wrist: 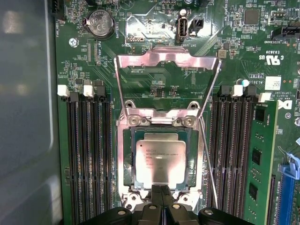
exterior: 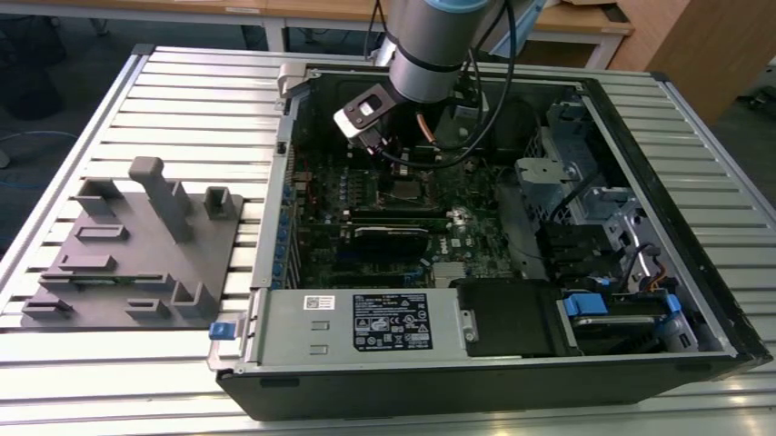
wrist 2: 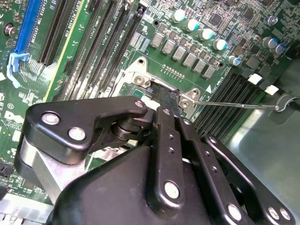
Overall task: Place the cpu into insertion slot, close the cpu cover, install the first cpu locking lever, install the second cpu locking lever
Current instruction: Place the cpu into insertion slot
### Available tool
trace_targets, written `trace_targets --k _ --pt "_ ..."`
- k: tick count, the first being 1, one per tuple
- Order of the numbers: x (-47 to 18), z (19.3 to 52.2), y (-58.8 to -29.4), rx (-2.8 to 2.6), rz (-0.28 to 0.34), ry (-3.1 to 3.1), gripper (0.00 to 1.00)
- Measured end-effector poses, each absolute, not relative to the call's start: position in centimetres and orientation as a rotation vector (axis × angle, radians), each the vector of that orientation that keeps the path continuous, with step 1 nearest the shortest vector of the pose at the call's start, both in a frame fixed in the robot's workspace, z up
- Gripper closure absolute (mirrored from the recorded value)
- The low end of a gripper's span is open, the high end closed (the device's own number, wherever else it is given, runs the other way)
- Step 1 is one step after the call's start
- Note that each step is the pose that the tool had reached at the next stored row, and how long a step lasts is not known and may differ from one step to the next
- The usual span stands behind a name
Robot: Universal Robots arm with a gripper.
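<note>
Flat silver square cpu (wrist: 161,161) just ahead of black gripper (wrist: 161,189), jaws pinched together; silvery cpu cover (wrist: 167,58) points away, open; tip contact unclear.

An open computer case (exterior: 485,386) lies on the slatted metal desk (exterior: 182,91), a grey moulded holder (exterior: 134,263) at its nine o'clock, a labelled silver power supply (exterior: 363,322) inside at six o'clock, a blue clip (exterior: 221,331) just beside it.
</note>
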State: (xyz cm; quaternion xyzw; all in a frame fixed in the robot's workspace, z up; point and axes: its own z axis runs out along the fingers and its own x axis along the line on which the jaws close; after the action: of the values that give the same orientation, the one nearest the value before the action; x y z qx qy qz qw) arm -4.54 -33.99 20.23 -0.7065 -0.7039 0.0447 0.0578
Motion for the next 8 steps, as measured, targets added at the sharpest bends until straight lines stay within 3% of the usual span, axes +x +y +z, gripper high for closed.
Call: trace_targets --k 8 --pt "-4.54 20.23 -33.99 -2.139 0.140 -2.131 0.90"
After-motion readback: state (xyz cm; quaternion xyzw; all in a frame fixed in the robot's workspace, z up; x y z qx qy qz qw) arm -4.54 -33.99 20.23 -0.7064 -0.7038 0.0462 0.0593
